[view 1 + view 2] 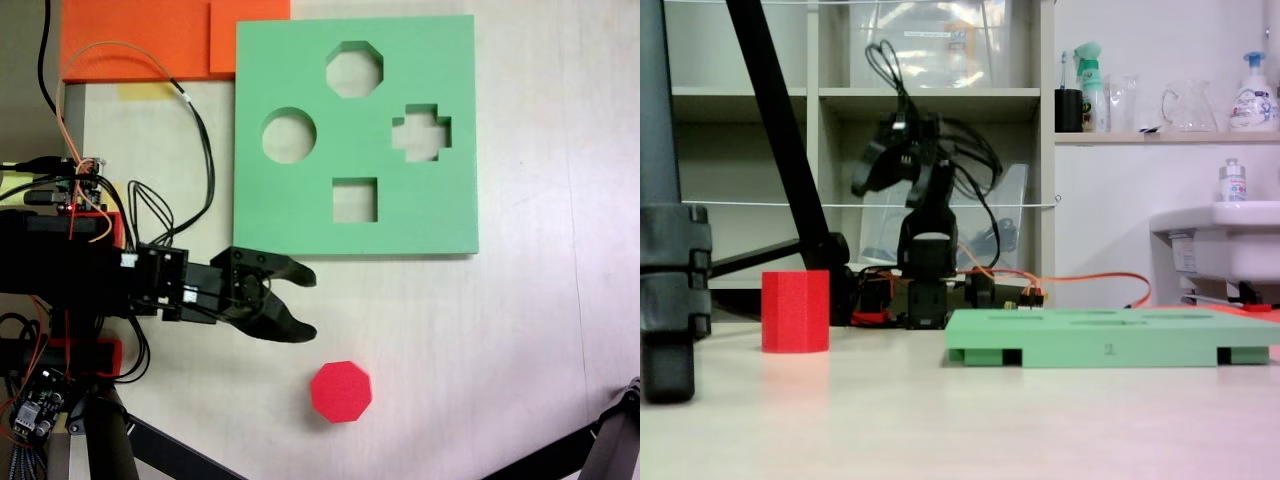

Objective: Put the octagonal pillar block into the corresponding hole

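Note:
The red octagonal pillar block (341,391) stands upright on the pale table, below the green board in a fixed view; from table height it shows at the left (795,311). The light-green foam board (300,220) lies flat, and its eight-sided hole (355,69) is near its top edge. My black gripper (309,302) is open, empty, pointing right, between the board's lower edge and the block. From the low camera the gripper (880,160) hangs raised well above the table.
The board (1110,338) also has round (289,136), cross-shaped (421,132) and square (354,200) cutouts. Orange foam slabs (150,40) lie at the top left. Cables and electronics (80,190) crowd the arm's base. Tripod legs (600,440) enter the lower corners.

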You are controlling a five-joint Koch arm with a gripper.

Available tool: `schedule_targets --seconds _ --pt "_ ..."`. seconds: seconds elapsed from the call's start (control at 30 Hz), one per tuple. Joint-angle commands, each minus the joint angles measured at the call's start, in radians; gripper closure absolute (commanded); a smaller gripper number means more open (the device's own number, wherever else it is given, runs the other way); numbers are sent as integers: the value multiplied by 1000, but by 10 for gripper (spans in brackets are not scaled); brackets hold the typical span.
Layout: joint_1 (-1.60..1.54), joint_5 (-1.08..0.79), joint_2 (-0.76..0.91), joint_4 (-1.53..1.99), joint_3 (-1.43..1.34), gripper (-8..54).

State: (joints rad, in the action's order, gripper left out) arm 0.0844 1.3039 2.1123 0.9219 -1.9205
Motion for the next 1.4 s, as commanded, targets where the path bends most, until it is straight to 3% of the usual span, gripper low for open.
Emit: schedule_targets --seconds 0.0,0.07,0.2,0.33,0.77,1.37 --pt "21 11 -175 362 242 125" --pt "32 3 -284 517 416 80" --pt "86 -6 -370 549 509 26" --pt "137 -14 -485 624 601 -66" --pt "235 -66 -693 583 643 -66" --pt "282 -95 -828 499 657 -66"
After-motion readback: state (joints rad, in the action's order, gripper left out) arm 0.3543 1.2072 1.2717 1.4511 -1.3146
